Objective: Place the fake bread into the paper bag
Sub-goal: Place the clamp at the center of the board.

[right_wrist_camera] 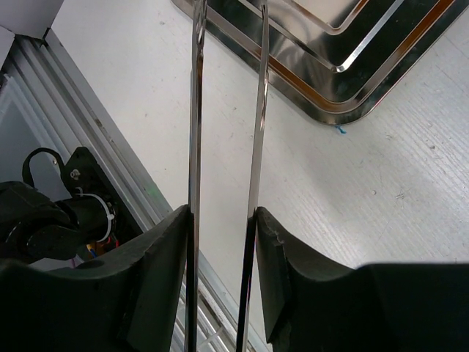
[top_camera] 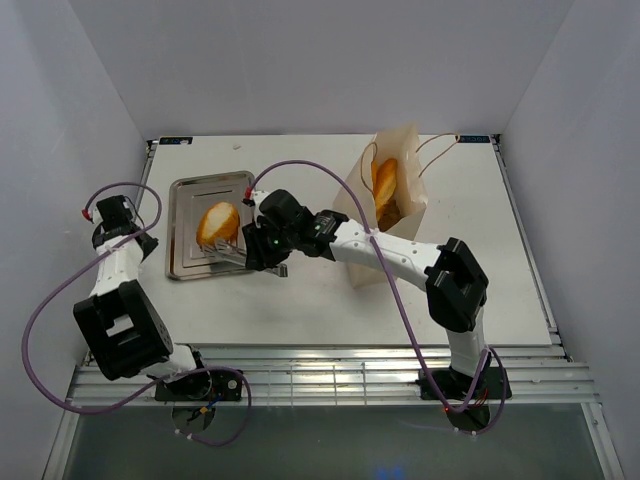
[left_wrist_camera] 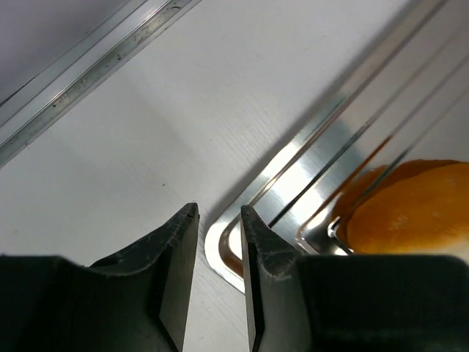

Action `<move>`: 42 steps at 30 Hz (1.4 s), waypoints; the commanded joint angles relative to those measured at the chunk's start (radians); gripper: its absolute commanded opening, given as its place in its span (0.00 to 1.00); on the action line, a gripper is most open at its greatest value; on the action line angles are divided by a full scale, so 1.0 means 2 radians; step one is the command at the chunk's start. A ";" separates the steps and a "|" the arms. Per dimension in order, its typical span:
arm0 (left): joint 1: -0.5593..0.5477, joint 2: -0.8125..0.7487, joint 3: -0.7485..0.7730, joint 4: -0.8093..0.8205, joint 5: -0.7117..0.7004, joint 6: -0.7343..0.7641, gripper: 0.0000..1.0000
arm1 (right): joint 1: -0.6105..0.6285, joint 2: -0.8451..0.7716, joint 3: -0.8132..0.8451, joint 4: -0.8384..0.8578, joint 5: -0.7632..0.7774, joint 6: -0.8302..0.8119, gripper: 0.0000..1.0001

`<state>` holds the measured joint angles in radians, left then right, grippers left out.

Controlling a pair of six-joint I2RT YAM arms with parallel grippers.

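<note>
White table: rectangular steel tray holds glossy golden oval roll; second bread piece inside cream paper bag. Right gripper clenched on silver metal tongs; left gripper parted, empty, at tray corner. Risk: slick roll slipping from thin blades.

The right arm stretches between tray and paper bag, barring that path.

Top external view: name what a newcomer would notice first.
A glossy golden-orange toy bread roll lies on the shiny rectangular steel tray, left of centre. To its right, the open cream-beige paper bag holds more orange bread. Between them, the right tool clamps silver metal tongs pointing at the tray.
</note>
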<state>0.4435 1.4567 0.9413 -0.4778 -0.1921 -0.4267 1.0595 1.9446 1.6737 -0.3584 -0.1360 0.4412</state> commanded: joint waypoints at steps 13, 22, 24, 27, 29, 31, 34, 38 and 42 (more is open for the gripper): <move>0.001 -0.148 0.010 -0.001 0.159 -0.022 0.47 | 0.034 -0.069 -0.130 0.074 0.066 -0.036 0.46; -0.002 -0.201 0.004 -0.003 0.203 -0.033 0.49 | 0.054 -0.083 -0.242 0.165 0.132 -0.037 0.47; -0.002 -0.207 -0.002 -0.003 0.208 -0.036 0.49 | 0.058 -0.077 -0.263 0.191 0.137 -0.034 0.49; -0.005 -0.216 -0.009 -0.003 0.216 -0.040 0.49 | 0.059 -0.059 -0.274 0.222 0.141 -0.032 0.52; -0.005 -0.221 -0.010 -0.001 0.220 -0.041 0.49 | 0.059 -0.049 -0.273 0.234 0.146 -0.033 0.54; -0.008 -0.223 -0.010 -0.002 0.220 -0.041 0.49 | 0.059 -0.035 -0.270 0.241 0.149 -0.033 0.55; -0.009 -0.224 -0.009 -0.002 0.222 -0.037 0.49 | 0.059 -0.017 -0.254 0.233 0.151 -0.035 0.57; -0.009 -0.229 -0.010 -0.003 0.225 -0.035 0.50 | 0.059 -0.010 -0.248 0.224 0.156 -0.037 0.65; -0.011 -0.236 -0.009 -0.004 0.236 -0.037 0.50 | 0.062 -0.034 -0.244 0.202 0.178 -0.050 0.74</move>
<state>0.4286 1.0237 0.9237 -0.4870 0.2493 -0.5018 1.1740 1.9179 1.1496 0.0601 0.1631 0.3721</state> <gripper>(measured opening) 0.501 0.724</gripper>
